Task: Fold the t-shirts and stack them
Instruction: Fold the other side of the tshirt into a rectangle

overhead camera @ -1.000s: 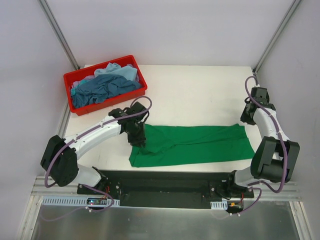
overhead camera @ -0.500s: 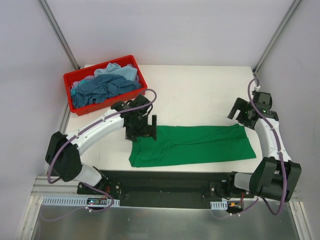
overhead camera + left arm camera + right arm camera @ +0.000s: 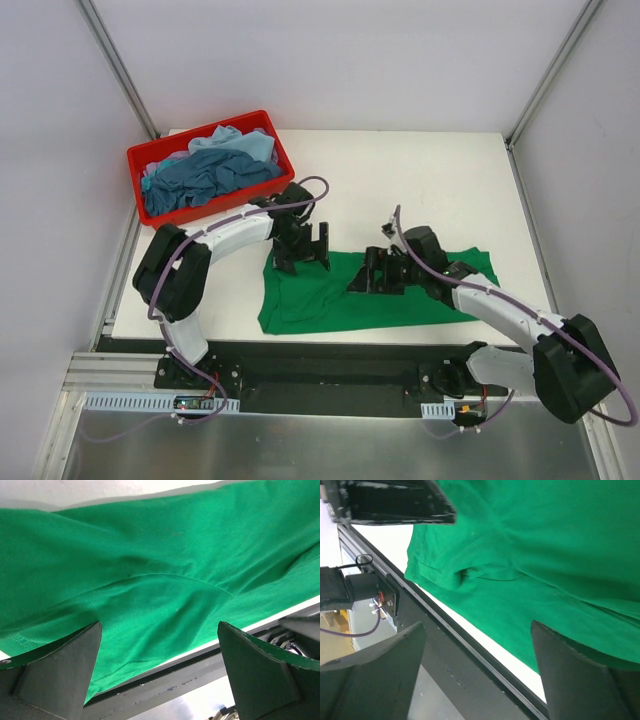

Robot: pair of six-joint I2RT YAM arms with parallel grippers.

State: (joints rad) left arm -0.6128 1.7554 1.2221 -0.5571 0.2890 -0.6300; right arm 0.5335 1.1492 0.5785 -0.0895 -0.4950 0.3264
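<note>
A bright green t-shirt (image 3: 320,300) lies flat as a long folded strip along the table's near edge. It fills the left wrist view (image 3: 160,570) and most of the right wrist view (image 3: 560,550). My left gripper (image 3: 303,254) hangs open over the strip's upper left part, with nothing between its fingers (image 3: 159,626). Over the middle of the strip my right gripper (image 3: 379,273) is open too and holds nothing (image 3: 478,626). Dark teal-blue (image 3: 205,178) and pale blue (image 3: 240,142) t-shirts lie bunched in the bin.
The red plastic bin (image 3: 262,195) stands at the back left corner of the white table (image 3: 420,180). A black rail (image 3: 330,362) runs along the table's near edge, close to the shirt's front hem. My left gripper's body (image 3: 390,502) shows in the right wrist view.
Both grippers have opened and let go of the green shirt's ends. The right arm has swung left from the shirt's right end to its middle. The left gripper has shifted right.
</note>
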